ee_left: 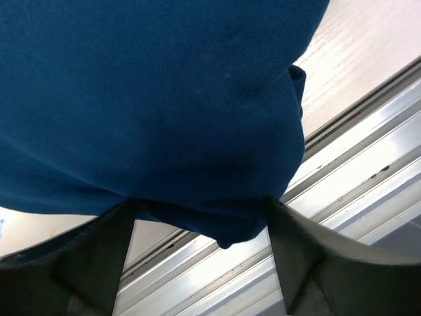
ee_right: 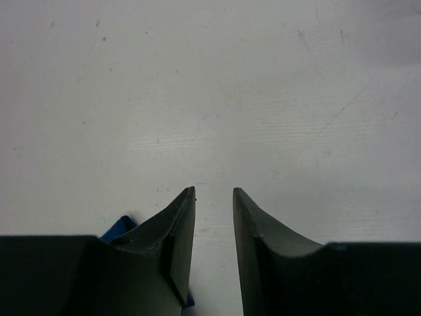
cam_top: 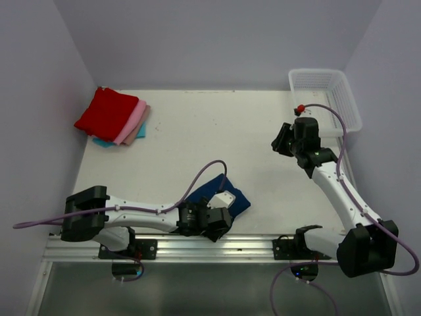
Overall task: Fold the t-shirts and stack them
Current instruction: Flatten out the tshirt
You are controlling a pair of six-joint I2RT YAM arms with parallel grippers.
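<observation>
The navy t-shirt is bunched at the desk's near edge, right by the rail, with the left end effector closing on its near hem. It's way closer than the right end effector, which hangs slightly parted and empty by the basket. Open desk stretches from the shirt up to the folded stack at far left.

Navy t-shirt partly hidden under left pincer; teal tee mostly buried under stack.
</observation>
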